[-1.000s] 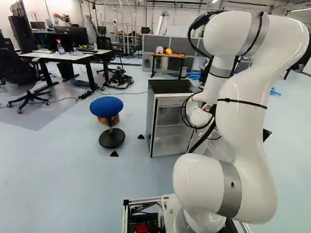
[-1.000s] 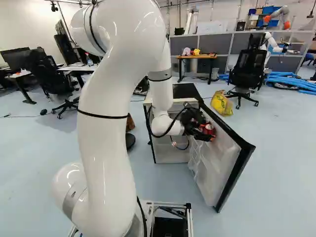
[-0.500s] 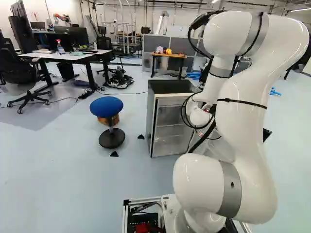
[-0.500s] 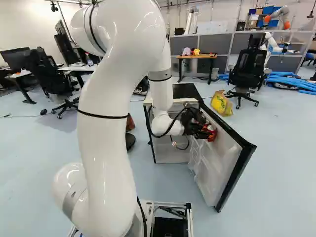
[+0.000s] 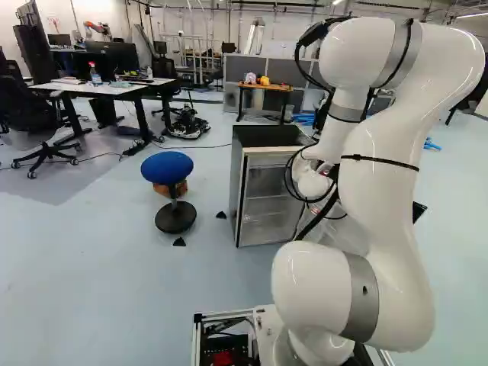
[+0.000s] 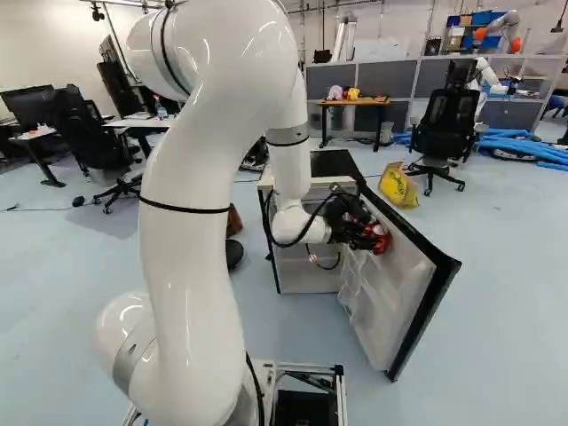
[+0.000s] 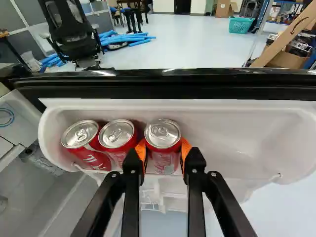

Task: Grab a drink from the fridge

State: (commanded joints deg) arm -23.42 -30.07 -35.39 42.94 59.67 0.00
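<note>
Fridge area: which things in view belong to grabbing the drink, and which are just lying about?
For the job:
- fridge and its open door
- door shelf
- gripper
- gripped red can
- two other red cans, alternative drinks

Just lying about:
- blue stool
- yellow bag
- blue tubes
- teal basket

A white plastic door shelf [image 7: 237, 126] carries a silver-topped red can [image 7: 164, 153] between the hand's [image 6: 375, 237] fingers and two matching cans [image 7: 117, 138] beside them.
</note>
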